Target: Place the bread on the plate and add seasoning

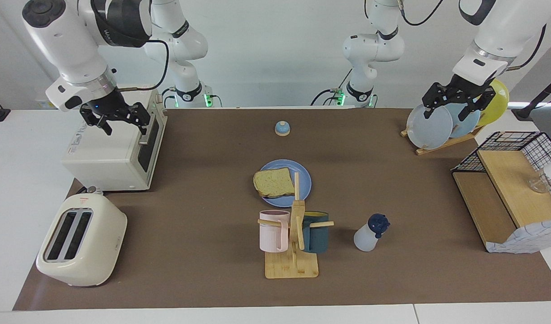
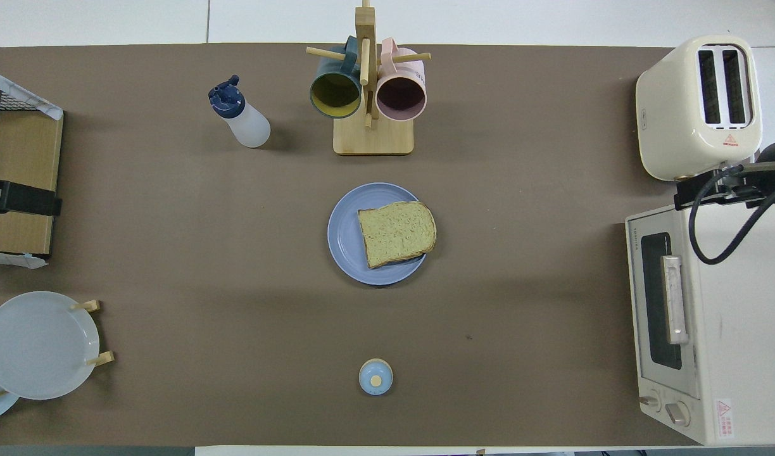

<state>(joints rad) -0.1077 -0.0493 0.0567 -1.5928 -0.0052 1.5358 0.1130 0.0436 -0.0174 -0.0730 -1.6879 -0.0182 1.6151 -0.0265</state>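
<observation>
My right gripper point(image 1: 124, 126) hangs over the toaster oven point(image 1: 109, 157), jaws released, waiting. The bread point(image 1: 274, 181) lies on the plate point(image 1: 304, 180) mid-counter, overhanging its rim, so a nudge could slide it off. The seasoning point(image 1: 370, 234) stands untouched beside the mug rack point(image 1: 295, 234). My left gripper point(image 1: 451, 105), jaws released by the wire shelf, could topple the plate rack point(image 1: 433, 128) when reaching.

Matte round blue plate point(image 2: 344, 237); translucent white plastic bottle point(image 2: 247, 123); bare wooden mug rack point(image 2: 373, 135); glossy cream toaster point(image 2: 698, 107); matt brown bench mat point(image 2: 520, 304).

Tan bread point(image 2: 397, 232), blue plate point(image 2: 347, 237), navy-capped white seasoning point(image 2: 240, 119)
</observation>
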